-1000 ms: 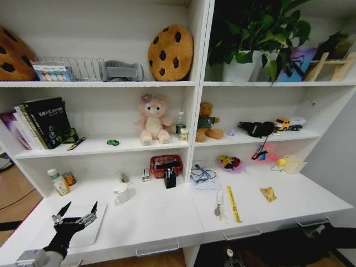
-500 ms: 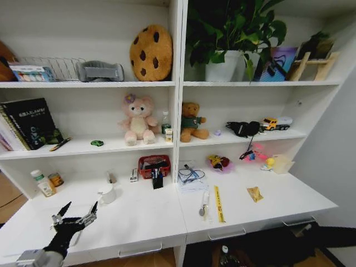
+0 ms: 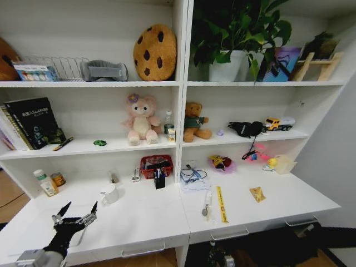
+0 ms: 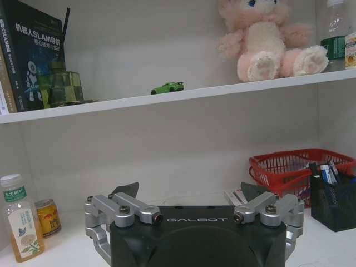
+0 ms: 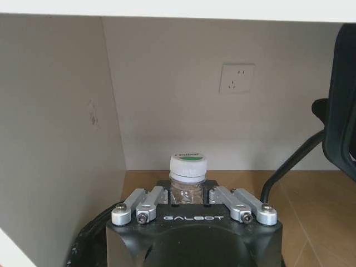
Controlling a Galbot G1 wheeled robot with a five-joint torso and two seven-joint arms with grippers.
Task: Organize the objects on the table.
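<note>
Head view: the left gripper (image 3: 75,214) hovers well above the left end of the table (image 3: 139,222), its fingers spread wide with nothing between them. A white mug (image 3: 110,194) stands on the table beyond it, with a bottle (image 3: 44,183) and a can (image 3: 57,179) against the back wall. Further back sit a red basket (image 3: 156,164) and a black pen cup (image 3: 160,180). On the table's right half lie a cable (image 3: 192,174) on papers, a yellow strip (image 3: 221,203) with a small tool just beside it, and a yellow packet (image 3: 257,193). On the shelf above, a green toy car (image 3: 99,143) rests between books (image 3: 30,122) and a pink bear (image 3: 139,119); a brown bear (image 3: 194,122) sits in the next bay.

Left wrist view: the left gripper (image 4: 189,192) points at the back wall, fingers wide apart and empty. The bottle (image 4: 16,216) and can (image 4: 47,217) stand near one side, the basket (image 4: 295,169) and pen cup (image 4: 334,197), with pens in it, on the other. The toy car (image 4: 167,88) sits on the shelf edge above, well apart from the pink bear (image 4: 270,36).

Right wrist view: the right gripper (image 5: 188,194) is below table height, fingers closed around a small clear bottle with a white cap (image 5: 188,175). Behind it are a wall socket (image 5: 237,78) and wooden floor (image 5: 300,200).
</note>
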